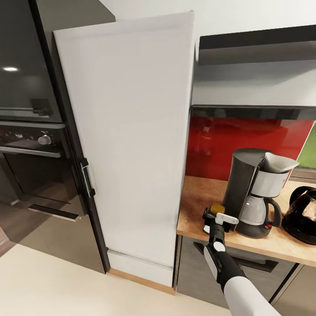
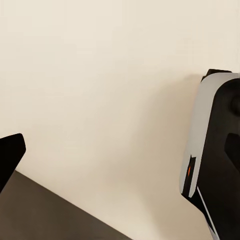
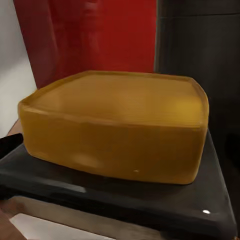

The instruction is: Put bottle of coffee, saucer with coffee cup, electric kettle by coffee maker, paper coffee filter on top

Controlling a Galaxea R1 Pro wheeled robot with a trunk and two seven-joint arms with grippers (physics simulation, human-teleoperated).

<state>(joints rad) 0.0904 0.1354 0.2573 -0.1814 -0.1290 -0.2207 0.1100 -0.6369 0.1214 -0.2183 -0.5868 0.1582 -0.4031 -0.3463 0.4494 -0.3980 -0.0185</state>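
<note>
The coffee maker point(image 1: 251, 197) stands on the kitchen countertop point(image 1: 197, 210), with the paper coffee filter point(image 1: 279, 164) sitting in its top. The electric kettle point(image 1: 303, 215) is just right of it. My right gripper point(image 1: 216, 222) is open around the bottle of coffee point(image 1: 216, 209), which stands upright at the counter's front edge, just left of the coffee maker. In the right wrist view the bottle's yellow cap point(image 3: 120, 120) is seen close up. One dark finger point(image 2: 9, 156) of my open left gripper hangs over pale floor. The saucer and coffee cup are out of view.
A tall white cabinet panel point(image 1: 131, 140) rises left of the counter, with a built-in oven point(image 1: 35, 145) further left. A red backsplash point(image 1: 219, 140) runs behind the counter under the thin dark kitchen shelf point(image 1: 254, 112). Grey drawer fronts point(image 1: 197, 272) sit below.
</note>
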